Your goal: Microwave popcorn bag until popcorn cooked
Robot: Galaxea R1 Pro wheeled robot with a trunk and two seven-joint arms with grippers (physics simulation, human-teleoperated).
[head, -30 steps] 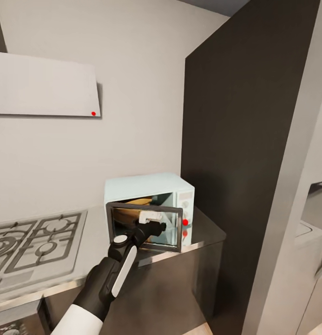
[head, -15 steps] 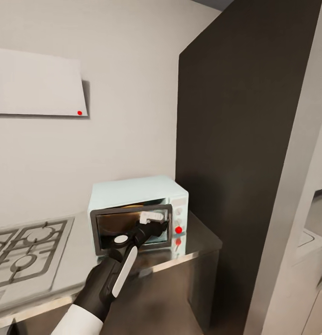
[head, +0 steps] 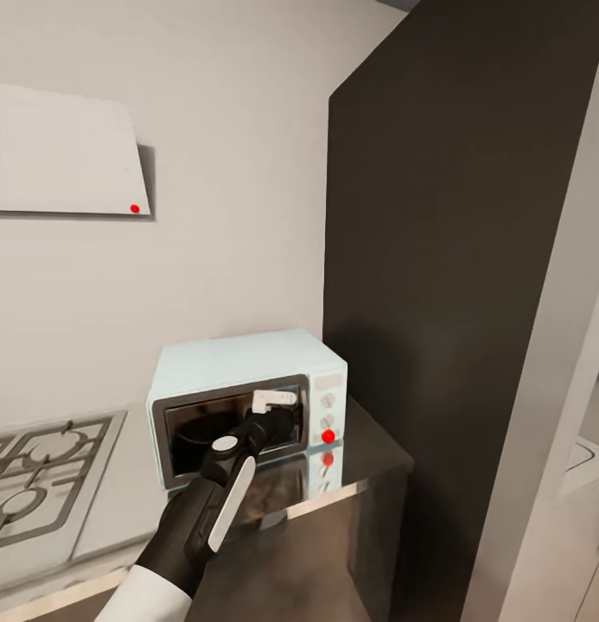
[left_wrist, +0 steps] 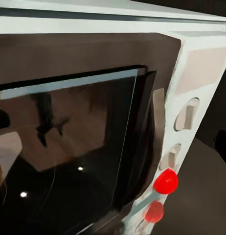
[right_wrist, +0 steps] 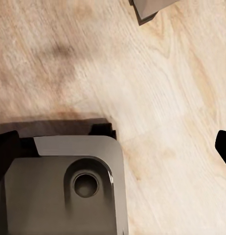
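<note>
Left gripper (head: 280,416) sits right against the microwave (head: 247,399) door, near its handle (head: 276,398); whether the jaws are apart or together, I cannot tell. Dark glass hides the inside, so the popcorn bag cannot be made out. The microwave faces out over the countertop (head: 368,458), long side along the wall, red button showing. A hob (head: 40,475) lies beside it, a dark tall panel (head: 446,259) stands on its other side. Right wrist view: wooden floor (right_wrist: 157,98).

Soft, even light fills the kitchen; the microwave (head: 247,393) door glass carries glare; wrist renders look slightly blurred.
</note>
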